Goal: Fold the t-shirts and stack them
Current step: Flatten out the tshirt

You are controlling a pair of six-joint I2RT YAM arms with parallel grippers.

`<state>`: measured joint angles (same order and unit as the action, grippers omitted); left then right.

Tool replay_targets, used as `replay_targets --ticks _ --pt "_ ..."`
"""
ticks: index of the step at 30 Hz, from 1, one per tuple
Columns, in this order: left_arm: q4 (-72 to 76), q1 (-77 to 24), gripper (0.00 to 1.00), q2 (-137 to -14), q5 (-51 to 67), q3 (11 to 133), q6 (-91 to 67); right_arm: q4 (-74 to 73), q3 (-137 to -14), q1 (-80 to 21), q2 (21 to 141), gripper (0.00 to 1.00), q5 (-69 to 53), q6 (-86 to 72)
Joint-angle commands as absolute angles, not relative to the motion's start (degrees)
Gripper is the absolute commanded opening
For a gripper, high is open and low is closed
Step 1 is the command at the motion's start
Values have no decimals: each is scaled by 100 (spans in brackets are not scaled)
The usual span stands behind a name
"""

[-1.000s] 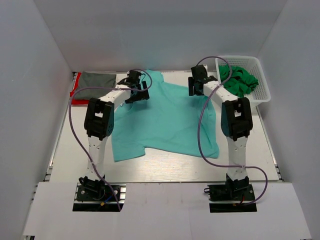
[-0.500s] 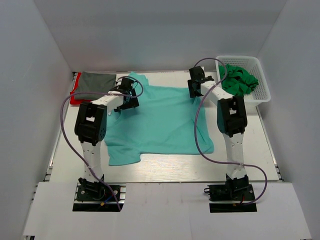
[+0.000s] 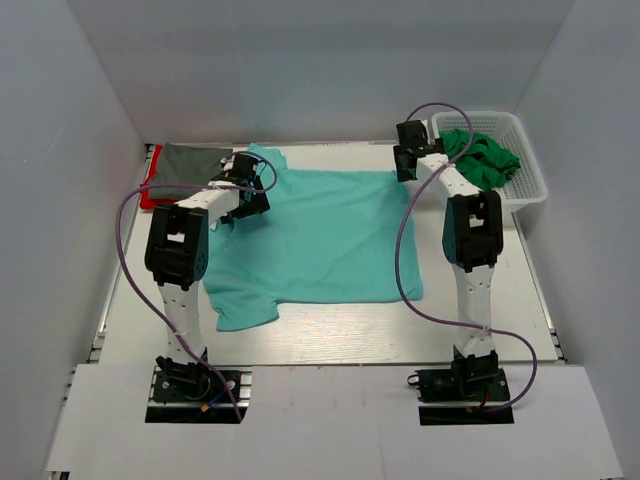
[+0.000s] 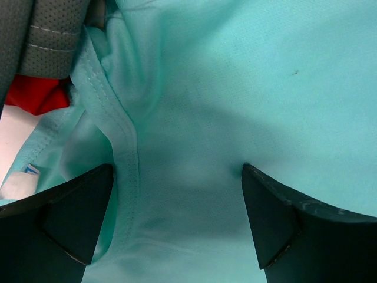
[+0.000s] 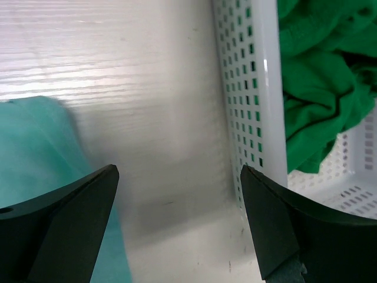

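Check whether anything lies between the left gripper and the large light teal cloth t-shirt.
Nothing visible does. The open left gripper hangs directly over the light teal cloth t-shirt at a stitched seam; the folded dark grey shirt lies aside.

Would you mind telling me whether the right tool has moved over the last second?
Yes: the right tool has shifted sideways toward the white basket, off the teal t-shirt at its far corner, and stands open.

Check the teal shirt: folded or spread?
Spread: the teal t-shirt lies flat and open across the table, sleeve sticking out at its near left corner.
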<state>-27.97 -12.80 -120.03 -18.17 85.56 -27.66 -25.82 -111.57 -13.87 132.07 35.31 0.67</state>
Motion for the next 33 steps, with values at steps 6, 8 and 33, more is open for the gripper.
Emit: replay_targets --ticks 6,8,33 --pt "-3164 -1178 100 -11971 -1705 8288 -2619 -2172 -11233 -1459 12350 88 1005 343" --pt "-3164 -1178 100 -11971 -1644 8288 -2619 -2013 -11180 -1459 12322 88 661 290" --pt "-3059 -1178 100 -12076 -1424 8288 -2610 -1169 -12472 -1450 14449 6 2337 -114"
